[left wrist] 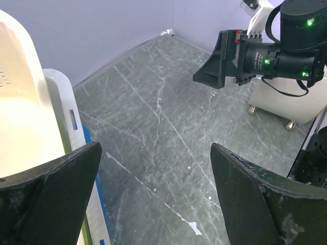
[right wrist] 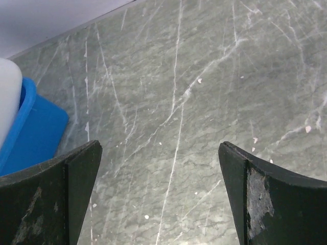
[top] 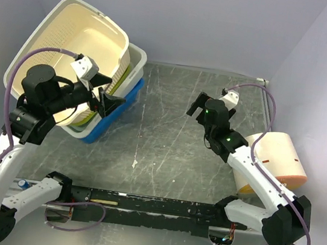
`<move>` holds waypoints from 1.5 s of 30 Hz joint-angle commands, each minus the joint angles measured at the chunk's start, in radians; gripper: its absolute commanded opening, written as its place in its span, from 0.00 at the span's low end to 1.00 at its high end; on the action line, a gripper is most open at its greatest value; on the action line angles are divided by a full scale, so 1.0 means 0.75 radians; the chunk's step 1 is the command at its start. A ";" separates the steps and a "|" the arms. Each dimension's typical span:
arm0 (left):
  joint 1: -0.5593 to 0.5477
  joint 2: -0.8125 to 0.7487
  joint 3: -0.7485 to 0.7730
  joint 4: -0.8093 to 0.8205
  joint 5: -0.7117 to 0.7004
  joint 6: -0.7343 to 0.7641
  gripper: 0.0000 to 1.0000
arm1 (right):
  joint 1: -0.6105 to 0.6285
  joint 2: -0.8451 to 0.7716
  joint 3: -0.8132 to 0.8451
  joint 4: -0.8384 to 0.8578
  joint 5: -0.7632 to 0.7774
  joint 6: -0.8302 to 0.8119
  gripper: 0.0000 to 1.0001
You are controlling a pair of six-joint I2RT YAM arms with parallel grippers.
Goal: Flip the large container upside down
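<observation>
Grey stone-patterned tabletop (top: 168, 135) with white veins runs between pale lilac walls (top: 196, 17). On its left side the left gripper (top: 108, 92) hangs with its jaws spread wide and only bare table between them. The large cream perforated plastic basket (top: 85, 32) rises just beside its left finger, tipped up on edge with its mouth facing the arm. The basket sits nested in a white plastic tub (top: 137, 58), which rests in a blue plastic tub (top: 127, 102) under that gripper. Whether the finger touches the stack cannot be told. The right gripper (top: 196, 104) hovers over mid-table, also spread and holding nothing, with the blue tub well off to its left. Behind it, against the right arm, lies a cream drum-shaped object with a peach end (top: 278, 154).
</observation>
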 commanded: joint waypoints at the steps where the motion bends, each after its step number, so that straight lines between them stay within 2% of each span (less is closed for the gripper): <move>1: -0.009 -0.019 0.002 0.026 0.006 0.005 1.00 | 0.003 0.015 -0.004 0.057 -0.046 0.015 1.00; 10: -0.009 0.004 0.032 0.005 -0.140 -0.068 1.00 | 0.003 0.049 0.008 0.086 -0.059 -0.015 1.00; 15: -0.009 0.126 0.181 -0.052 -0.489 -0.228 1.00 | 0.004 0.035 -0.001 0.082 -0.063 -0.014 1.00; 17: -0.009 0.200 0.283 -0.087 -0.563 -0.274 1.00 | 0.003 0.018 -0.023 0.110 -0.071 -0.026 1.00; 22: -0.009 0.324 0.418 -0.032 -0.609 -0.419 1.00 | 0.003 -0.008 -0.035 0.157 -0.089 -0.088 1.00; 26: -0.009 0.434 0.505 -0.014 -0.600 -0.437 0.99 | 0.003 -0.011 -0.020 0.139 -0.063 -0.105 1.00; 29: -0.013 0.496 0.546 -0.046 -0.590 -0.344 0.99 | 0.003 -0.016 -0.019 0.128 -0.063 -0.111 1.00; 34: -0.015 0.533 0.625 -0.228 -0.644 -0.091 0.99 | 0.003 -0.025 -0.041 0.117 -0.063 -0.088 1.00; 41: -0.033 0.459 0.467 -0.365 -0.574 0.047 0.98 | 0.003 0.001 -0.062 0.168 -0.096 -0.068 1.00; 45: -0.076 0.396 0.285 -0.329 -0.712 0.075 0.96 | 0.003 0.047 -0.040 0.234 -0.165 -0.089 1.00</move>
